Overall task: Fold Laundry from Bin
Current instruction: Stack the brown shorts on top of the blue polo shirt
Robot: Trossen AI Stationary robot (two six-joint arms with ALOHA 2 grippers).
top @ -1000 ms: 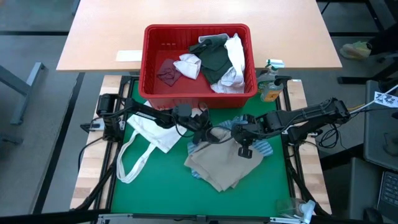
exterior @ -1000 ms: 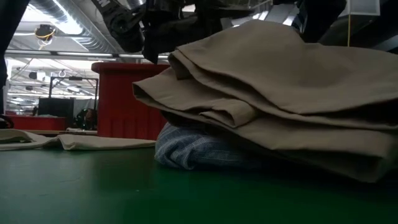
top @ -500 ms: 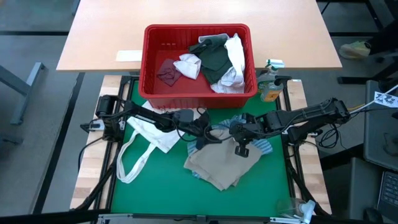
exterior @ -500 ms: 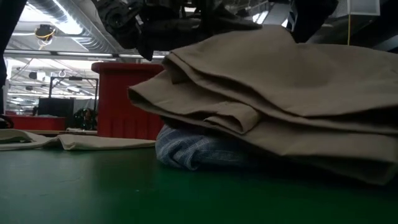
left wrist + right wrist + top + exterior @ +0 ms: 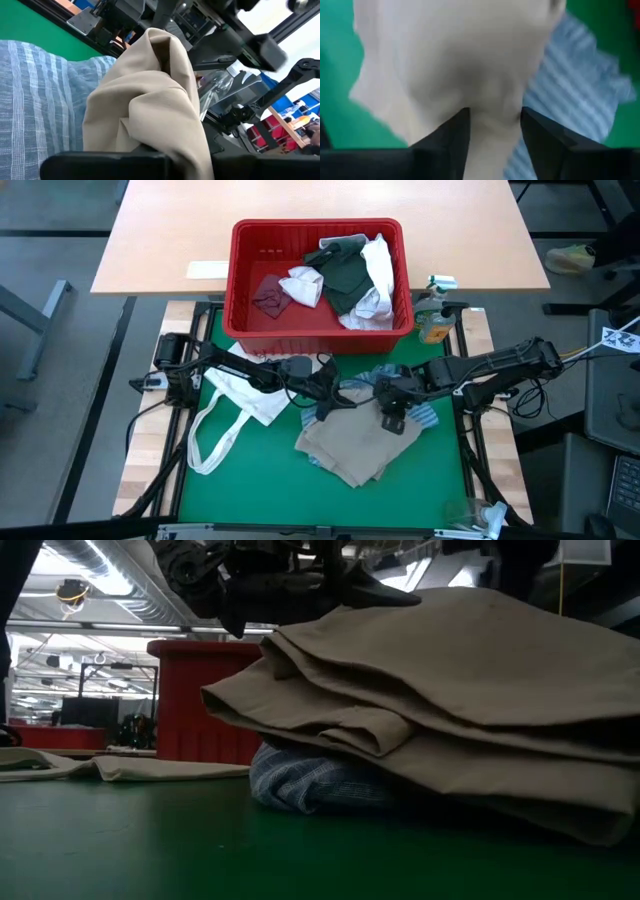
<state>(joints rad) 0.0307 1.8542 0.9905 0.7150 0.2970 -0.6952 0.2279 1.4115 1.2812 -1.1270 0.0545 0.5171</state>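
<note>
Green matting [image 5: 250, 480] fills the lower centre of the high view, where the left gripper [image 5: 322, 400] is pinched on a fold of the tan shirt [image 5: 355, 445]. Just right of it, the right gripper [image 5: 394, 408] has its fingers [image 5: 451, 134] spread above that shirt, which lies over the blue-striped cloth [image 5: 315, 783]. One red bin [image 5: 240, 290] at upper centre holds more laundry [image 5: 345, 275], a white tote bag [image 5: 245, 395] lies at left, and no writing is legible.

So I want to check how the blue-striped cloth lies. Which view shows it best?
The left wrist view: the blue-striped cloth fills its side, stripes clear, beside the tan shirt. High view shows only edges beyond the shirt; low view a bunched bit underneath; right wrist a blurred patch.
</note>
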